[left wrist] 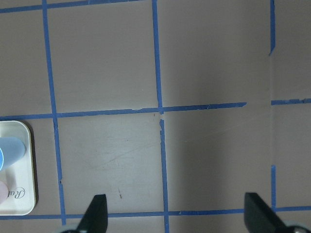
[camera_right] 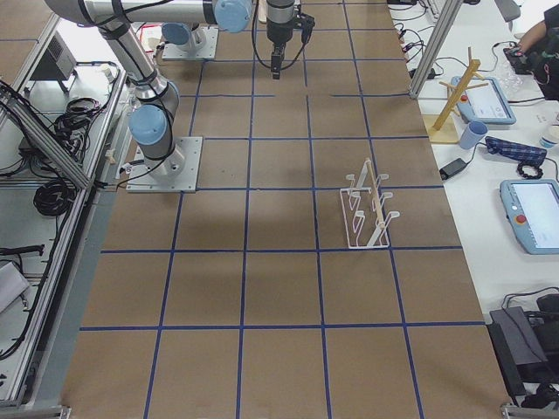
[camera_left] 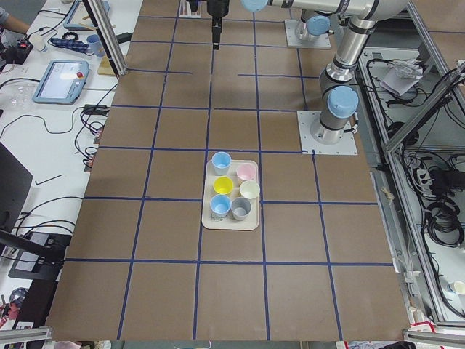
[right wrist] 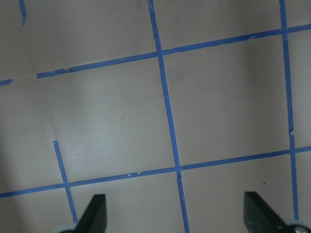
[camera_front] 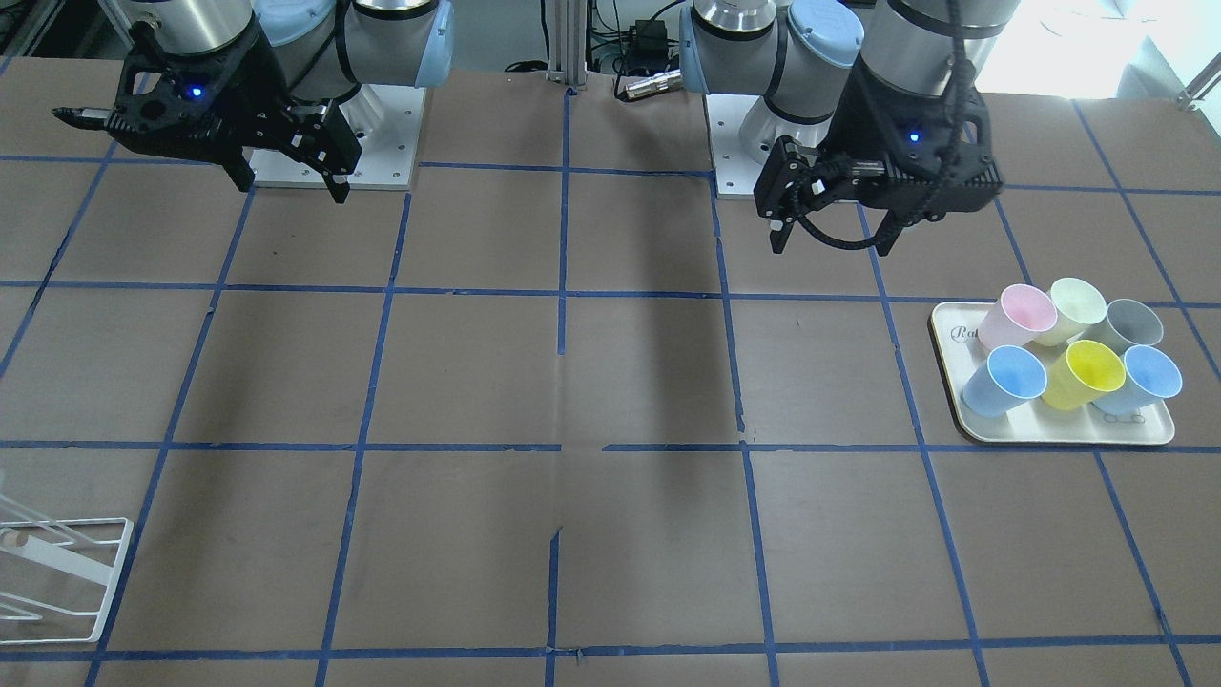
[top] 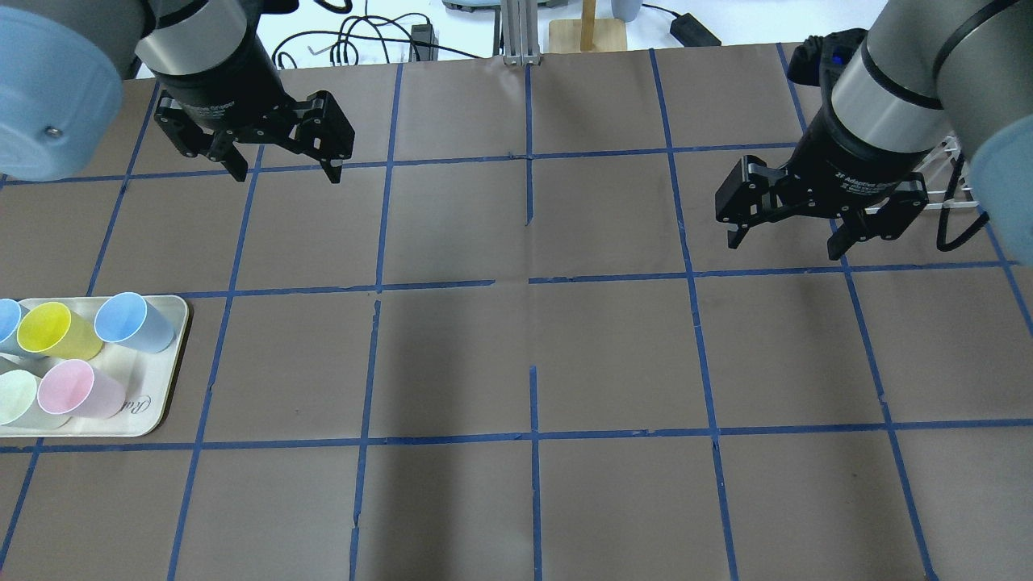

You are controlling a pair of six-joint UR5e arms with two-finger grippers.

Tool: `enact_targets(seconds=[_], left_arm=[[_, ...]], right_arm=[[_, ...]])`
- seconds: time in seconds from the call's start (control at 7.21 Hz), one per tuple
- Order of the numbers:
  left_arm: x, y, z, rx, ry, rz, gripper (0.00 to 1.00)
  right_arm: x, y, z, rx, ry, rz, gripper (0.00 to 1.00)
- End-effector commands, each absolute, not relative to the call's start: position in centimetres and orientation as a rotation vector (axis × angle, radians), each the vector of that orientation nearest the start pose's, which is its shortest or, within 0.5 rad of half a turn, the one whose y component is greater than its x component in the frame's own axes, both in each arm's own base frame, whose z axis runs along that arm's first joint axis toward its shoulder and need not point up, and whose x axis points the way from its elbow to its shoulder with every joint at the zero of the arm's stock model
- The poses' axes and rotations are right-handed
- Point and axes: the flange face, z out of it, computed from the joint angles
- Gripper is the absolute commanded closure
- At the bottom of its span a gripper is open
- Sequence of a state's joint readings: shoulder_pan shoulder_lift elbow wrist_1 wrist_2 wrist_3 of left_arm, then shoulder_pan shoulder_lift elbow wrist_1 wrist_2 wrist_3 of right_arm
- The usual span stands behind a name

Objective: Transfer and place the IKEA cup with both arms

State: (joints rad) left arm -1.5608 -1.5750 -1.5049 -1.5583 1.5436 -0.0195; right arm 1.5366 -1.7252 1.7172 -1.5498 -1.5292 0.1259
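Table (top: 452,355), left edge: a tray (top: 161,379) carries six upright cups in two rows of three.

Far row, left to right:
- outer blue cup (camera_front: 1149,374) (cut by the frame edge in the overhead view)
- yellow cup (top: 52,329)
- inner blue cup (top: 129,319)

Near row, left to right:
- grey cup (camera_front: 1133,324)
- pale green cup (top: 16,395)
- pink cup (top: 73,387)

The two blue cups look alike, and I cannot tell which is the task's. Neither is touched by a gripper.

Right of the tray, the left gripper (top: 286,173) hangs above the table. Its jaws are spread wide and hold nothing. Its wrist view shows both fingers (left wrist: 97,213) far apart over bare table, with the tray corner at the lower left.

Well to the right, the right gripper (top: 783,246) hangs above the table, equally wide and empty. Its fingers (right wrist: 95,213) are parted over the blue tape lines.

Far right: a white wire rack (camera_right: 367,214) stands on the table beyond the right gripper.
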Motion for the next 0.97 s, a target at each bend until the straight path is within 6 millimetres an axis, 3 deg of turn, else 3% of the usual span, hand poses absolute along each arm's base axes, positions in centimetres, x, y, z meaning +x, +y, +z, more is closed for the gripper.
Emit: enact_targets(seconds=[0.0, 0.42, 0.83], left_arm=[[-10.7, -50.2, 52.2, -0.104, 3.19, -0.123, 0.0], [-10.5, -51.2, 52.1, -0.078, 3.186, -0.116, 0.0], [-10.5, -50.4, 52.1, -0.046, 3.186, -0.119, 0.0]], right_arm=[[12.2, -43.0, 48.7, 0.249, 3.089, 0.01, 0.0], [12.3, -43.0, 48.8, 0.247, 3.09, 0.008, 0.0], [12.3, -43.0, 48.8, 0.247, 3.09, 0.005, 0.0]])
